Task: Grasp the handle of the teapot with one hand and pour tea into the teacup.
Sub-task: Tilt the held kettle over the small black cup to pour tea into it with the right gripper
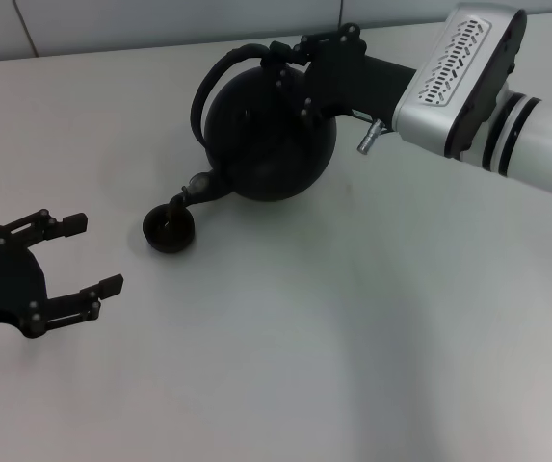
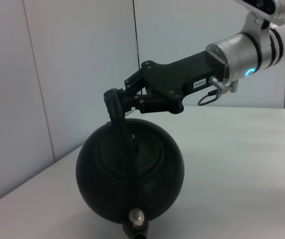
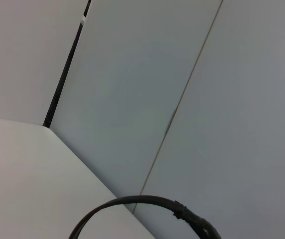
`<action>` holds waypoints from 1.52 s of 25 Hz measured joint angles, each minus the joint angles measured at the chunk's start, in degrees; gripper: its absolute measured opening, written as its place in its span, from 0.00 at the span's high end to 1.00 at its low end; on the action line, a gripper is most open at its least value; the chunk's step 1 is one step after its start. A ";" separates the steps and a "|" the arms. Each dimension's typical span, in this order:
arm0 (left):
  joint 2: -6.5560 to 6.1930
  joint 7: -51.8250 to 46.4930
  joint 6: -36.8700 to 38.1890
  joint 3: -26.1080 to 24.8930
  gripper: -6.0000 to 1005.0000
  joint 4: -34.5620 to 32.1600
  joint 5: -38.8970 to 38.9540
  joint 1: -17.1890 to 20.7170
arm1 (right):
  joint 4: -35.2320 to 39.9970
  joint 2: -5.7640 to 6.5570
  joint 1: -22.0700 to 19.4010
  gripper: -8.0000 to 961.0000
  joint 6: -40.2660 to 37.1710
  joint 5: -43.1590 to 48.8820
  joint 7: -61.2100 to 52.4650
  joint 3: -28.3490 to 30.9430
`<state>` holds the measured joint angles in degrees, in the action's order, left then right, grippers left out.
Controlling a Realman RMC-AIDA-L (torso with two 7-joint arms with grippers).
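**Black on pale grey**

The teapot, its handle and the teacup are matte black. Both grippers, right and left, are black; the right arm is silver-white with black bands. The table is plain pale grey.

The right gripper's jaws clamp the handle of the tilted teapot.
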<state>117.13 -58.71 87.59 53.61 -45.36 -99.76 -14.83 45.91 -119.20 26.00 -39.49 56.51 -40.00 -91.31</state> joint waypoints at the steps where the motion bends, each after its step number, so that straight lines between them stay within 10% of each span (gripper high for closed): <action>1: 0.05 0.00 -0.17 0.00 0.19 0.00 0.00 -0.05 | 0.31 0.02 -0.15 0.87 0.01 0.01 0.01 0.00; 38: 0.38 0.00 -1.39 0.00 0.19 0.01 0.01 -0.37 | 5.29 0.11 -0.91 0.89 0.72 5.94 -0.52 -0.01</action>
<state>117.51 -58.71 86.20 53.61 -45.35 -99.76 -15.20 51.20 -119.09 25.09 -38.77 62.45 -40.52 -91.32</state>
